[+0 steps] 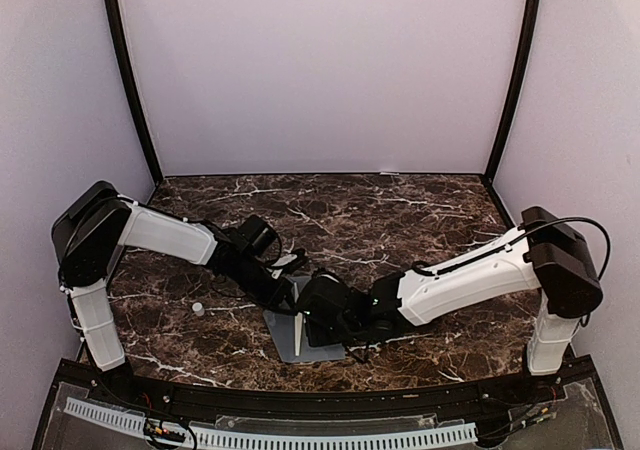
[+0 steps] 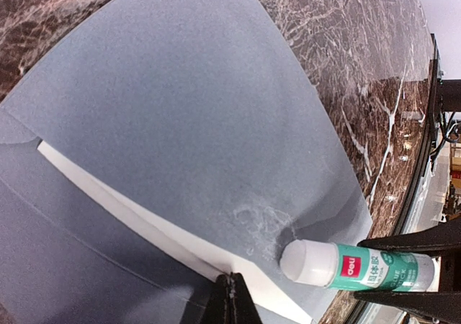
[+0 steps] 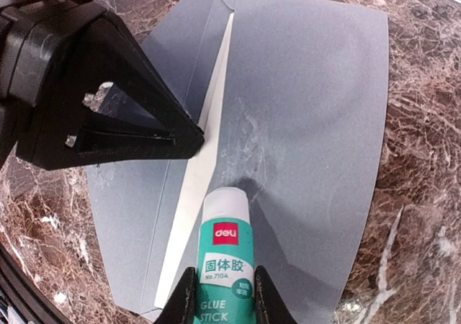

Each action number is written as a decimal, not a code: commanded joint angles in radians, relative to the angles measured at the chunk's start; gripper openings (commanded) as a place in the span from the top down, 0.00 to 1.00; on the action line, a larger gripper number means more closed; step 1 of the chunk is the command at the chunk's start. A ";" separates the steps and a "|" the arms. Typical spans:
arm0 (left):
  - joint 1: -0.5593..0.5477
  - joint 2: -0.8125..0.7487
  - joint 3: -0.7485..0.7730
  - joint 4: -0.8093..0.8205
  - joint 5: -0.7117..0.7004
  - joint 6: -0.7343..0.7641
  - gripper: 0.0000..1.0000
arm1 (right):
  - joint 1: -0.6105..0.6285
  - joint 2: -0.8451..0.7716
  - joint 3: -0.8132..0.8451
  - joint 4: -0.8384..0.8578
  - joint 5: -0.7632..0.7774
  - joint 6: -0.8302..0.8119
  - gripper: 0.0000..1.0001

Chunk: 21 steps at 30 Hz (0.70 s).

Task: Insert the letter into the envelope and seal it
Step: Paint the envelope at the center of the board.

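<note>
The grey-blue envelope [image 1: 283, 338] lies flat near the table's front edge with its flap [image 2: 180, 108] open. A narrow cream strip of the letter [image 2: 144, 212] shows along the pocket's mouth; the rest of it is hidden inside. My left gripper [image 2: 230, 286] is shut, its tips resting on that strip's edge. My right gripper [image 3: 225, 295] is shut on a green-and-white glue stick [image 3: 227, 255], whose white tip touches the flap [image 3: 310, 101] beside a shiny glue smear [image 3: 248, 140]. From the right wrist, the left gripper [image 3: 108, 111] sits just left of the letter [image 3: 205, 151].
A small white cap [image 1: 198, 309] stands on the dark marble table [image 1: 400, 210] left of the envelope. Both arms meet over the envelope at the front centre. The black front rail [image 2: 425, 165] runs close in front of the envelope's edge.
</note>
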 commanded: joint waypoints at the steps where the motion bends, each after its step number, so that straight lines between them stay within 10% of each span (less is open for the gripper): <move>1: -0.011 0.055 -0.015 -0.067 -0.079 0.002 1.00 | 0.025 -0.037 0.001 -0.091 -0.008 0.031 0.98; 21: -0.011 0.058 -0.013 -0.068 -0.074 0.005 1.00 | 0.020 -0.006 0.007 -0.092 -0.010 0.021 0.98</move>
